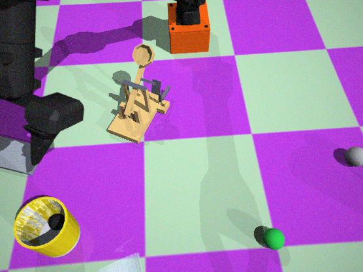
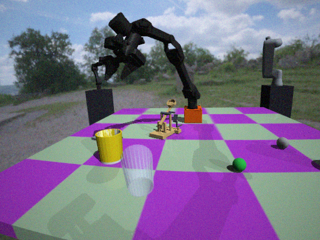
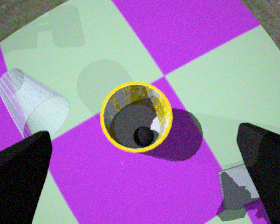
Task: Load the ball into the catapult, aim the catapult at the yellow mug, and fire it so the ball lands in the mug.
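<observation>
While your arm point(image 2: 175, 55) rises from its orange base point(image 1: 189, 41) at the far edge of the checkered table point(image 2: 201, 208), it bends over at the elbow and reaches out high to the side, well above the surface. You can see in the exterior view that the wrist is pitched downward, so the gripper point(image 2: 119, 67) hangs in the air over the near-left part of the board, its jaws spread wide with nothing between them. From the wrist camera your two dark fingers frame the picture at the left and right edges, and the yellow mug point(image 3: 135, 117) sits almost centred between them, far below.

That yellow mug stands upright on a purple square, and a small dark ball point(image 3: 145, 136) lies inside it on the bottom. Just beside the mug you have a clear glass point(image 2: 137, 170), lying on its side, nearer the front edge of the table. Your wooden catapult point(image 1: 138, 111) rests in front of the base, well apart from the mug, with its throwing arm raised and its round cup point(image 1: 143, 55) bare at the top. A green ball point(image 1: 273, 239) lies on the table off to the other side, and a grey ball point(image 1: 354, 156) lies farther out near the table's edge.
</observation>
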